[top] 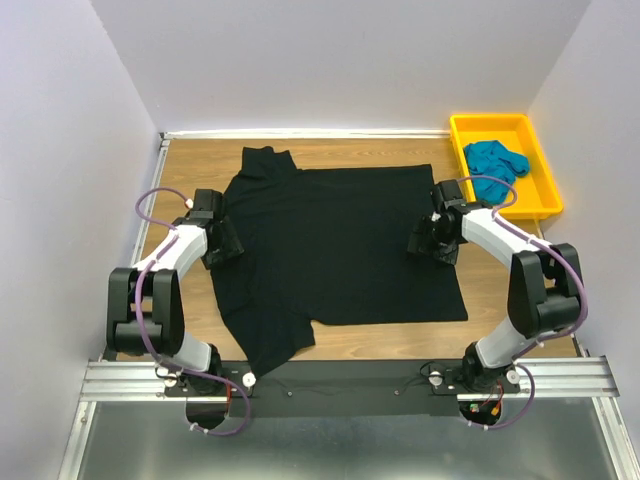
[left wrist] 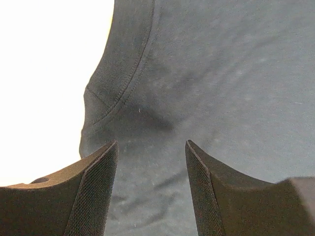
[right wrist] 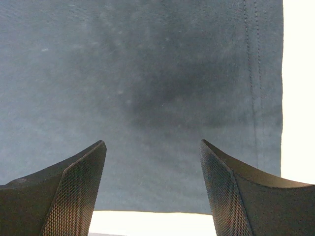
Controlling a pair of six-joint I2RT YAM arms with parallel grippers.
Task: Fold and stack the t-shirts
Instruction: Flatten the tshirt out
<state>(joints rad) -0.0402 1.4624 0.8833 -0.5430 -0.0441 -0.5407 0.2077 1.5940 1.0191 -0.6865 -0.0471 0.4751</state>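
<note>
Black-and-white arms (top: 165, 270) on the grey rail (top: 350, 378) carry looping purple cables (top: 150, 200); the tool fingers (left wrist: 93, 196) are black and cross-hatched.

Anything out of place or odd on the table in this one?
Mostly tidy. The black t-shirt lies flat, but its near sleeve seems to overhang the front edge of the table. The teal t-shirt sits bunched in the yellow tray, unfolded.

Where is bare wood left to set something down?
Bare table: far-left corner beside the black t-shirt collar; right of it, nearer than the yellow tray. Crowded: centre, with left end effector and right end effector over the shirt's sides.
</note>
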